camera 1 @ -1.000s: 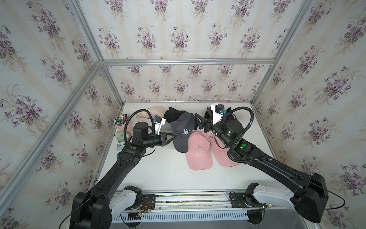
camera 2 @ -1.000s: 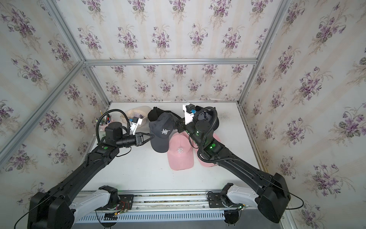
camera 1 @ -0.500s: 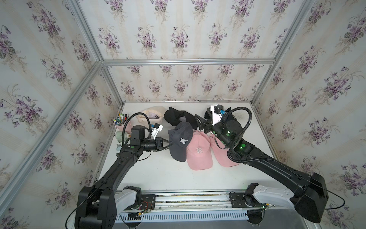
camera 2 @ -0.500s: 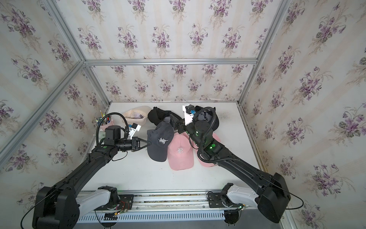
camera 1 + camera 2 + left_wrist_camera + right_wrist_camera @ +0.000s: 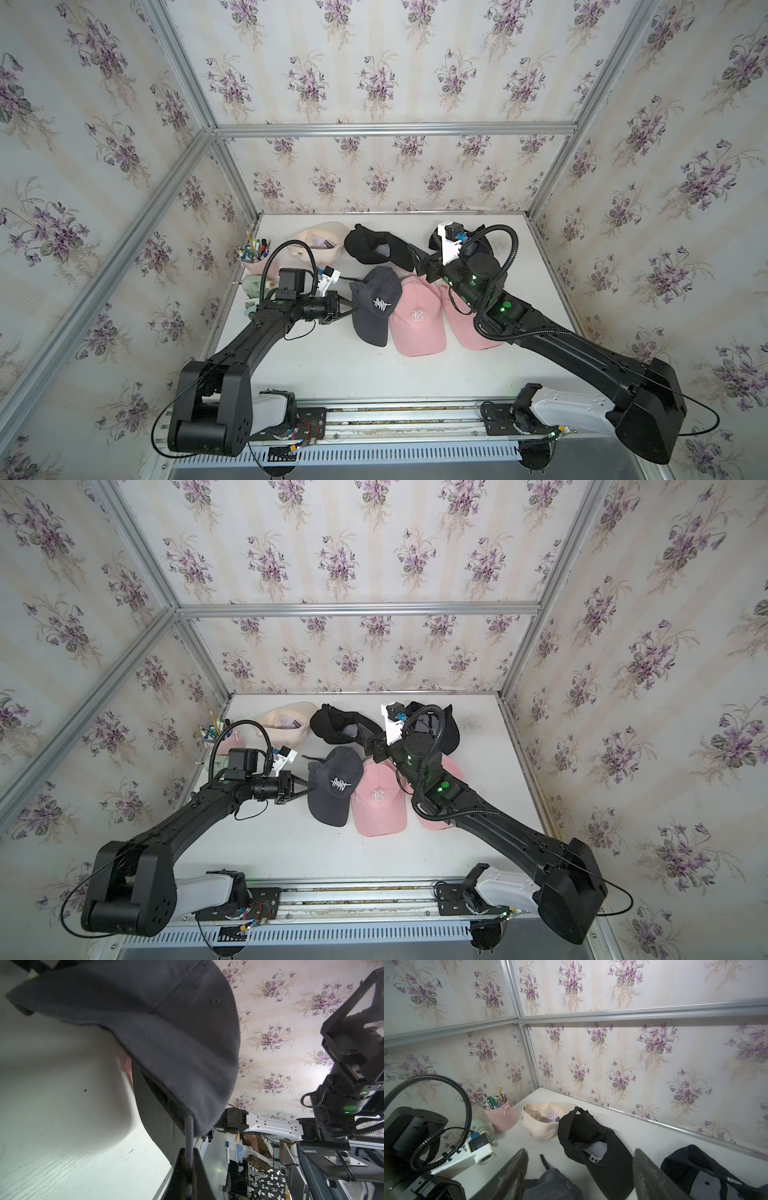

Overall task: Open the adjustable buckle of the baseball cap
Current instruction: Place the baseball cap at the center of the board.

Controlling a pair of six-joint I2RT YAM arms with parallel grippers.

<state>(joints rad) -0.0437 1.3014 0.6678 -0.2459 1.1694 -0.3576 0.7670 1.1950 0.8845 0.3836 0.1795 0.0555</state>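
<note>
The dark navy baseball cap point(image 5: 376, 305) point(image 5: 336, 783) with a white logo is held partly up off the white table, brim toward the front, against a pink cap. My left gripper point(image 5: 352, 308) point(image 5: 312, 787) point(image 5: 188, 1157) is at the cap's left edge, shut on a grey strap point(image 5: 188, 1126) that hangs from the rim. A thin strap tail point(image 5: 311, 757) point(image 5: 545, 1161) lies behind the cap. The buckle itself is hidden from me. My right gripper point(image 5: 420, 262) point(image 5: 579, 1153) hovers open just behind the cap's crown point(image 5: 550, 1184), holding nothing.
Two pink caps point(image 5: 417, 324) point(image 5: 469, 328) lie right of the navy one. Behind are a black cap point(image 5: 374, 247), a cream cap point(image 5: 318, 245) and another dark cap point(image 5: 451, 733). A pink pen pot point(image 5: 255, 259) and a green roll point(image 5: 253, 284) stand at the left wall.
My left gripper has drawn the navy cap toward the front of the table, and the cap has come down flatter beside the pink cap. The right arm has stayed put.
</note>
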